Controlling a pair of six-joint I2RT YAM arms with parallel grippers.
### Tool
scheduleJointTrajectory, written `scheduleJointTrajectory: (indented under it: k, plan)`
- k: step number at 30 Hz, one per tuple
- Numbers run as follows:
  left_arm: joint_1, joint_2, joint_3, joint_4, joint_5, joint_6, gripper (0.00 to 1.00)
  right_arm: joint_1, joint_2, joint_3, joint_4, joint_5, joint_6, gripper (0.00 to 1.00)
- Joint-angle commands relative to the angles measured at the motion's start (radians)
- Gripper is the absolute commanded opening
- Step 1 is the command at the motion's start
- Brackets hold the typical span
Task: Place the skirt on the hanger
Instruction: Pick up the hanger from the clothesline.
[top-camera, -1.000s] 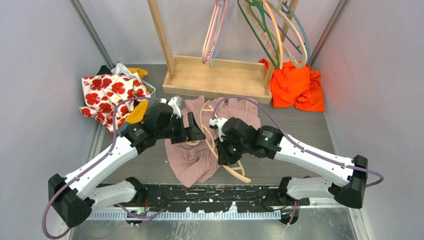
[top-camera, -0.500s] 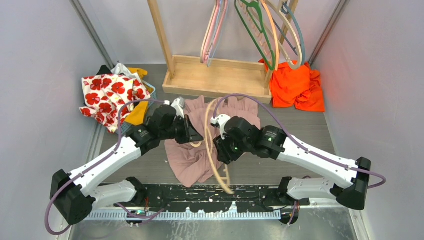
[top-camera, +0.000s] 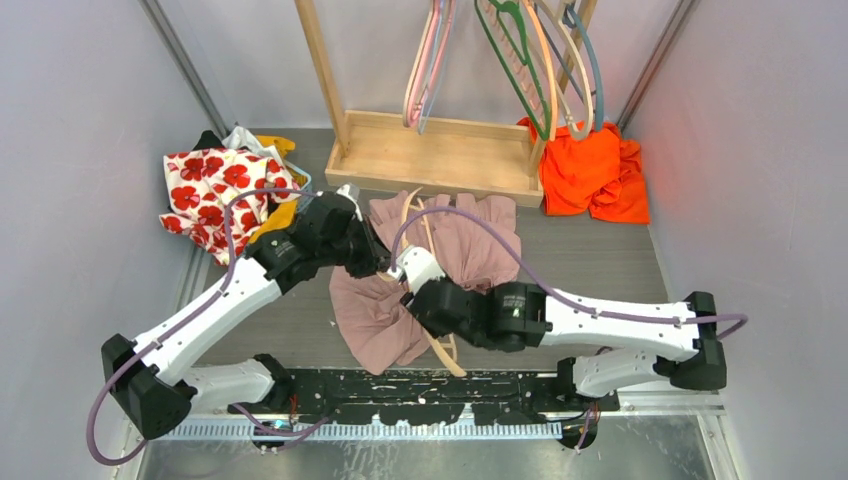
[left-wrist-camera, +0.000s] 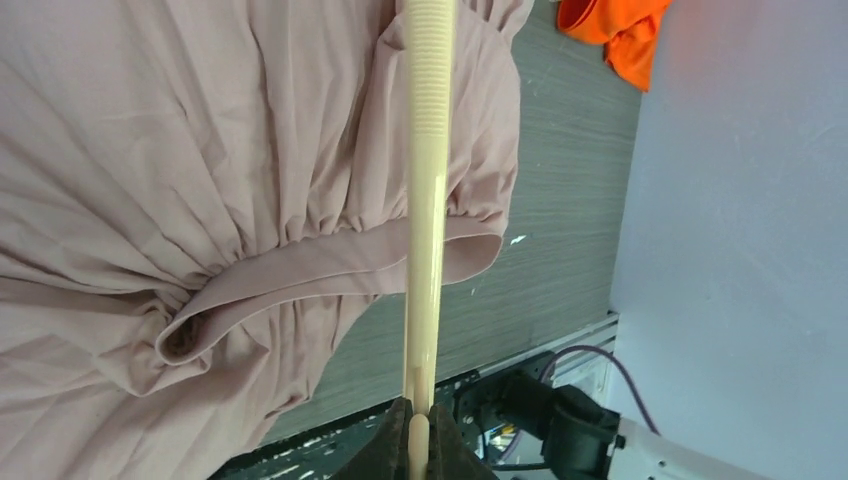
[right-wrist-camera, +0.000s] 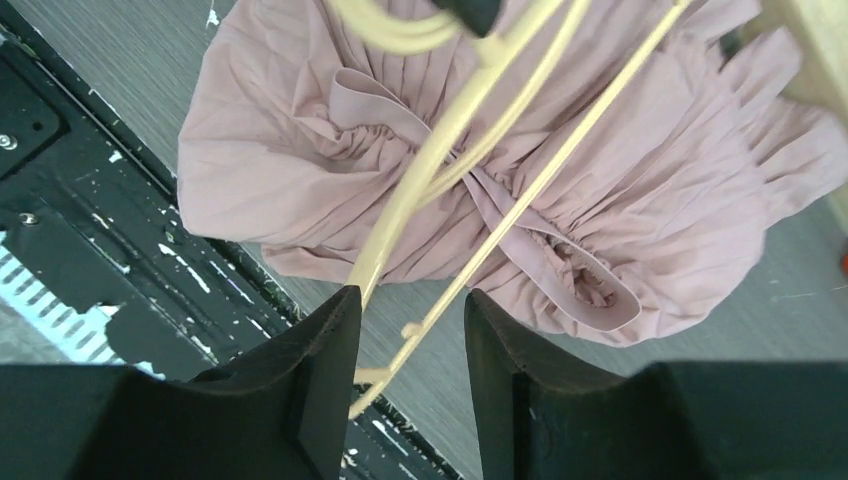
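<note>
The pink pleated skirt (top-camera: 470, 240) lies crumpled on the grey floor, its waistband (left-wrist-camera: 330, 265) curled open. My left gripper (top-camera: 378, 265) is shut on the cream hanger (top-camera: 448, 358) near its hook end. In the left wrist view the hanger's ribbed bar (left-wrist-camera: 428, 200) runs straight up from the shut jaws of the left gripper (left-wrist-camera: 420, 445), across the skirt (left-wrist-camera: 200, 150). My right gripper (top-camera: 415, 300) hovers over the skirt's near edge. In the right wrist view it is open (right-wrist-camera: 408, 340), and the hanger's lower corner (right-wrist-camera: 420, 190) passes loosely between the fingers (right-wrist-camera: 310, 380) above the skirt (right-wrist-camera: 620, 200).
A wooden rack (top-camera: 430, 155) stands at the back with several coloured hangers (top-camera: 545, 70) hanging from it. An orange cloth (top-camera: 590, 175) lies at its right. A red-flowered cloth (top-camera: 215, 195) is piled on a basket at the left. The black base rail (top-camera: 400, 390) runs along the near edge.
The left gripper shut on the hanger. The right gripper opened, let the hanger go and turned, rising slightly. The hanger turned lengthwise towards the near edge.
</note>
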Motion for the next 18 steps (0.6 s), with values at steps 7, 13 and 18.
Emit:
scheduleJointTrajectory:
  k: [7,13,18]
  plan:
    - [-0.035,0.005,0.211,-0.231,-0.140,-0.149,0.00,0.213,0.056,0.092,0.113,0.459,0.006,0.54]
    - [-0.060,0.000,0.225,-0.260,-0.135,-0.183,0.00,0.199,0.151,0.126,0.168,0.544,0.000,0.60]
    - [-0.076,-0.019,0.243,-0.268,-0.138,-0.194,0.00,0.122,0.184,0.108,0.220,0.461,0.012,0.58]
